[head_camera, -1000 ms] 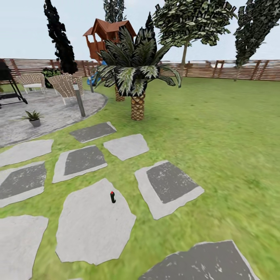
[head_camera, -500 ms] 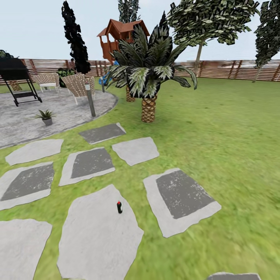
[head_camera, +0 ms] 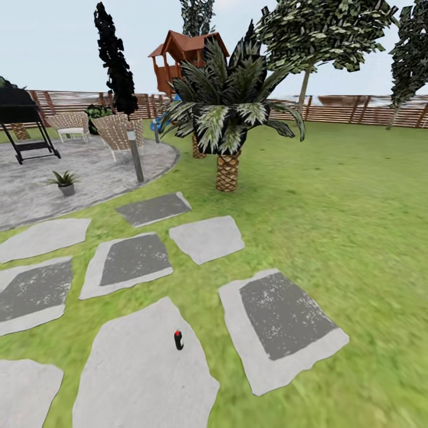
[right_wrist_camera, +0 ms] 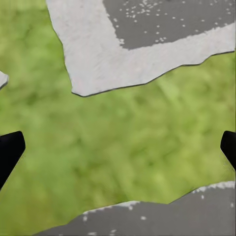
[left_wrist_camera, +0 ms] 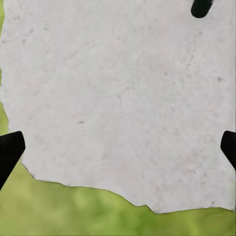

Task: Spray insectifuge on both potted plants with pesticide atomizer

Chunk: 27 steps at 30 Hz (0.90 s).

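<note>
A small dark red-capped pesticide atomizer (head_camera: pixel 178 340) stands upright on a pale grey stepping slab (head_camera: pixel 142 380), near its upper right edge. Both grippers' black fingertips (left_wrist_camera: pixel 10 150) (right_wrist_camera: pixel 10 150) sit wide apart, holding nothing.

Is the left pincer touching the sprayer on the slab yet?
Apart. In the left wrist view the left pincer has its two dark fingertips wide open over bare slab, while the sprayer sits far ahead, with stone between them.

lawn (head_camera: pixel 333 196) | stepping slabs (head_camera: pixel 205 238) | fence (head_camera: pixel 356 110) | palm (head_camera: pixel 226 119)
</note>
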{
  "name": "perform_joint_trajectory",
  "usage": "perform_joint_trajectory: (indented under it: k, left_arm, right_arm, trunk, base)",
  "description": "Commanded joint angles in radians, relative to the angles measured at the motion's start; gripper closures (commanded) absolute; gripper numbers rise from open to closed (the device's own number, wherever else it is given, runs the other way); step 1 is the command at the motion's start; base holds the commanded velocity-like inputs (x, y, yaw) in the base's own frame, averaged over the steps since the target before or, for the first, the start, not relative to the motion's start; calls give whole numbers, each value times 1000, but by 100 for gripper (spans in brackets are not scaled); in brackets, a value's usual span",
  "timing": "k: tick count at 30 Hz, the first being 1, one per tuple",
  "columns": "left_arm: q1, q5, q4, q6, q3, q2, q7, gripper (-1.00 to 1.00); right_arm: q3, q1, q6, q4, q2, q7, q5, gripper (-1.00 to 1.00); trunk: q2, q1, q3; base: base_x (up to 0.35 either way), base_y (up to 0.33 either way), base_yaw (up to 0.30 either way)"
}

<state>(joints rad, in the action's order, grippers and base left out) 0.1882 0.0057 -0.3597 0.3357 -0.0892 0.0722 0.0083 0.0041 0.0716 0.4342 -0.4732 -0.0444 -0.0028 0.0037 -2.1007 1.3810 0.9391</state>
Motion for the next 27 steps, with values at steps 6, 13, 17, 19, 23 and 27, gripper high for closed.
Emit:
perform_joint_trajectory:
  k: [6,13,17,19,23,27]
  left_arm:
    - [0,0,1,3,-1,0,1,-100]
    - [0,0,1,3,-1,0,1,-100]
    - [0,0,1,3,-1,1,1,-100]
    - [0,0,1,3,-1,1,1,-100]
    - [0,0,1,3,-1,1,1,-100]
    - [0,0,1,3,-1,1,1,-100]
  right_arm:
    - [0,0,3,1,0,0,0,-100]
    - [0,1,3,1,0,0,0,-100]
    - [0,1,3,1,0,0,0,-100]
    - [0,1,3,1,0,0,0,-100]
    - [0,0,3,1,0,0,-1,-100]
    - [0,0,3,1,0,0,-1,-100]
  trunk:
    - [0,0,1]
    - [0,0,1]
    - [0,0,1]
    - [0,0,1]
    - [0,0,1]
    - [0,0,1]
  base:
    - [340,-77,0]
    - [339,-97,0]
    - [337,-103,0]
    - [336,-101,0]
    - [318,-80,0]
    - [141,-23,0]
